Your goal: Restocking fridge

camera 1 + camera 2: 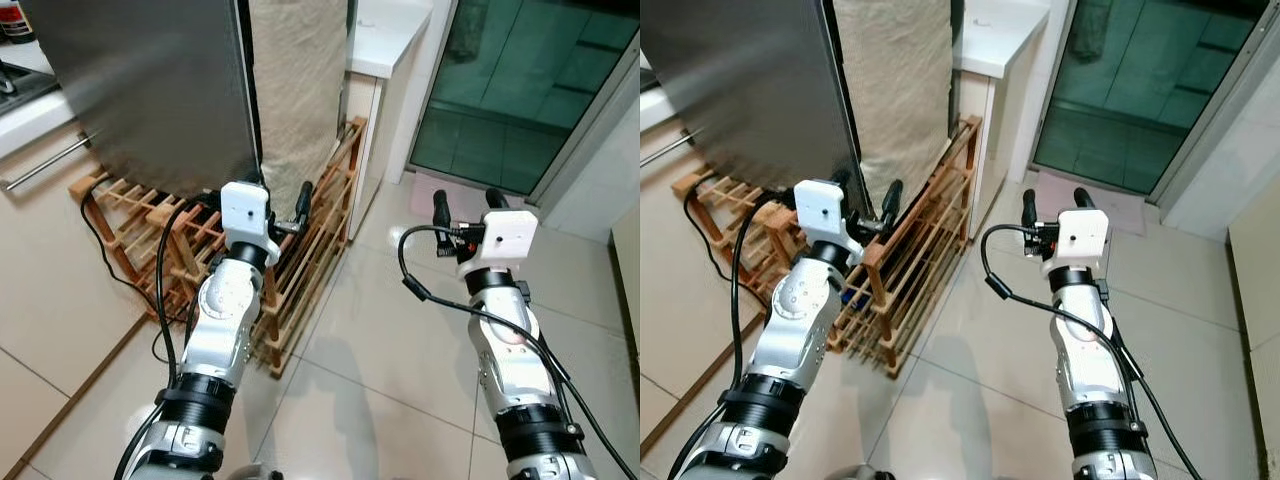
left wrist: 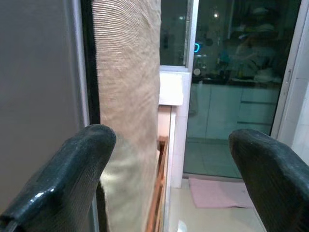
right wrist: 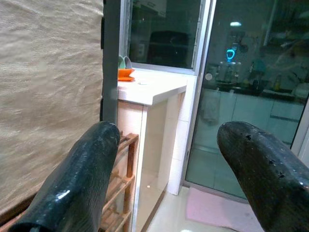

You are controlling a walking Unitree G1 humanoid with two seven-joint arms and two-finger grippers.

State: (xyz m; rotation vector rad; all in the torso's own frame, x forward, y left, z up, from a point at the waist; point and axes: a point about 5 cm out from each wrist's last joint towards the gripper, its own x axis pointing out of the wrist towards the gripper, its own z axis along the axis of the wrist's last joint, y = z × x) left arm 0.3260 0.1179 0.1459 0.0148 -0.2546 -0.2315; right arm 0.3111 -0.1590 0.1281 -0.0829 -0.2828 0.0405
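Both arms are up in front of the robot and holding nothing. The left gripper point(image 1: 285, 210) has its fingers spread wide; the left wrist view shows a big gap between the two black fingers point(image 2: 63, 179). Same deal with the right gripper point(image 1: 468, 205): spread apart, empty, hanging over bare floor tiles point(image 1: 400, 370).

The bit that matters: the fridge point(image 1: 150, 90) is ahead and to the left, so the left gripper is way closer. It sits just in front of the fridge's right-hand edge, which runs straight up and down, with a dark vertical strip there. I'd guess that's the door seam, so a grab would want the fingers lined up across that vertical edge. The right gripper is well off to the side, nowhere near it.

What's in the way: a low wooden rack point(image 1: 300, 270) sits right under and beside the left gripper, at the foot of the fridge, with a black cable point(image 1: 105, 255) trailing across it. A beige cloth point(image 1: 295, 80) hangs down right next to the steel face, close to where the fingers would go.

Further back there's a white counter point(image 1: 385, 35), then a glass sliding door point(image 1: 520, 90) with a pink mat point(image 1: 440, 195) in front of it. Can't see any groceries to put away yet.
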